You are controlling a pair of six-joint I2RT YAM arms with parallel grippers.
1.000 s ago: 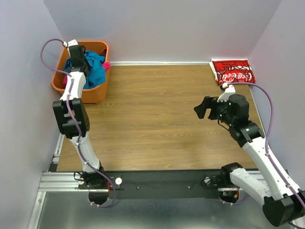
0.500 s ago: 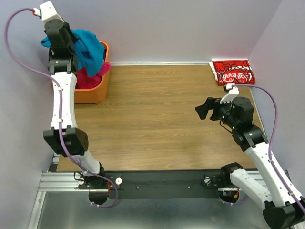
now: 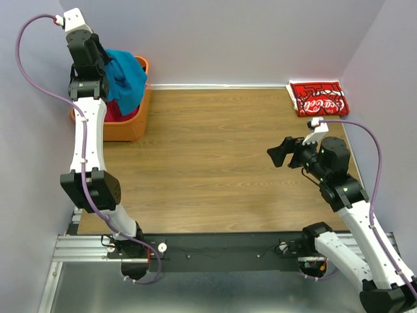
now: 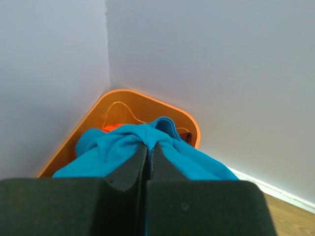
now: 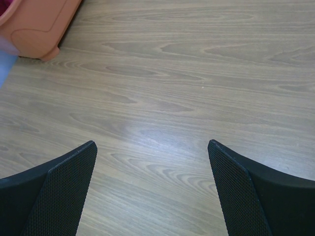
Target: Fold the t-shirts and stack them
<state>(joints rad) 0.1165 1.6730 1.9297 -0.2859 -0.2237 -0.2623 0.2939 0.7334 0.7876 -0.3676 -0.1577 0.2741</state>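
Teal t-shirt point(image 3: 127, 78): bunched in the left claw point(image 4: 148, 147), hanging over the orange basket point(image 3: 122, 129) in the far-left corner.
Left claw: pinched shut on the teal cloth — held high beside the wall.
Pink t-shirt point(image 3: 116, 112): down in the basket.
Red Coca-Cola t-shirt point(image 3: 318, 98): folded flat, far-right corner of the tabletop point(image 3: 208, 156).
Right claw point(image 3: 279, 155): wide open — hovering over the wood, well apart from the shirts.

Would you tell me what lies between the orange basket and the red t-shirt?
Nothing: only bare tabletop separates basket and red t-shirt, per the top view.
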